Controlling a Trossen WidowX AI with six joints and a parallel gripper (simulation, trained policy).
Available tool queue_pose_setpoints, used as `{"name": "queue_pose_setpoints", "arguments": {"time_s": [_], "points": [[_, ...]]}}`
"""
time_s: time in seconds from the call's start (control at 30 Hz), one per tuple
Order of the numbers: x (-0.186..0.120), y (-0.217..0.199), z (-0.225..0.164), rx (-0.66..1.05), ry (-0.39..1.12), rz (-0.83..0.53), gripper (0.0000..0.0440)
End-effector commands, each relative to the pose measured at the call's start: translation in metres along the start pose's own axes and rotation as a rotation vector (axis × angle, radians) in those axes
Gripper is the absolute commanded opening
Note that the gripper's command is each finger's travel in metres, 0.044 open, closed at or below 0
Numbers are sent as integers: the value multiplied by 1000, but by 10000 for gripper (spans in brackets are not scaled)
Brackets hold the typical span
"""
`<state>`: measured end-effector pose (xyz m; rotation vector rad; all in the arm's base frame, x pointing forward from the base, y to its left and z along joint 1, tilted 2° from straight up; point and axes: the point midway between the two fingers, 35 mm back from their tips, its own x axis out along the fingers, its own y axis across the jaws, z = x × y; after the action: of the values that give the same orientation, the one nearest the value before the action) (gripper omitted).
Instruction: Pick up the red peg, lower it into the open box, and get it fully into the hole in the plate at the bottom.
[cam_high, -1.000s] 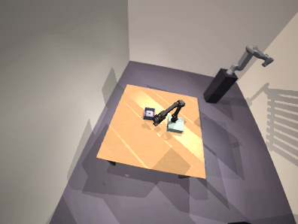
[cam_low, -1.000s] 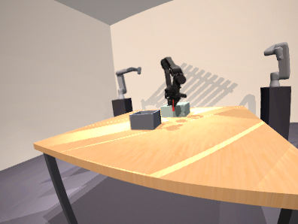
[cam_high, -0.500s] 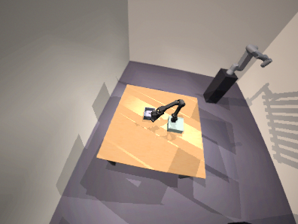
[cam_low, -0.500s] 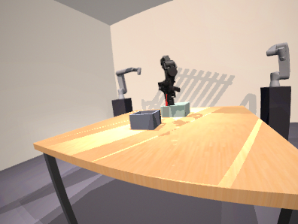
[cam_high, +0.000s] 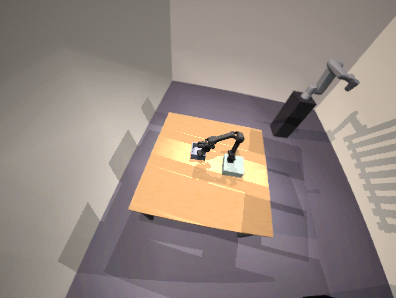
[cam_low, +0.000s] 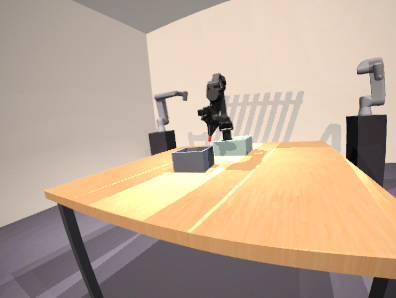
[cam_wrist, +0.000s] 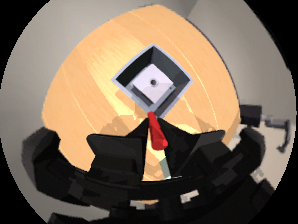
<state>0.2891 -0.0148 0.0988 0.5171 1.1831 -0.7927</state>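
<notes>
Red peg gripped in the claw, its lower end below the fingertips, seemingly near upright.

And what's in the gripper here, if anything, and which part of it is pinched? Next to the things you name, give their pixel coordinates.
The red peg (cam_wrist: 158, 133), held by its upper part; its lower end sticks out below the fingertips of the gripper (cam_high: 200, 150) (cam_low: 209, 123) (cam_wrist: 159, 131).
</notes>
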Motion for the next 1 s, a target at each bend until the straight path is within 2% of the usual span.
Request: {"name": "queue_pose_setpoints", "arguments": {"time_s": [0.0,0.5,0.87,0.97], "points": [[5,-1,11,20,2,5,0],[35,-10,60,126,8,11,4],[69,-12,72,152,52,4,2],[80,-13,71,143,67,-6,39]]}}
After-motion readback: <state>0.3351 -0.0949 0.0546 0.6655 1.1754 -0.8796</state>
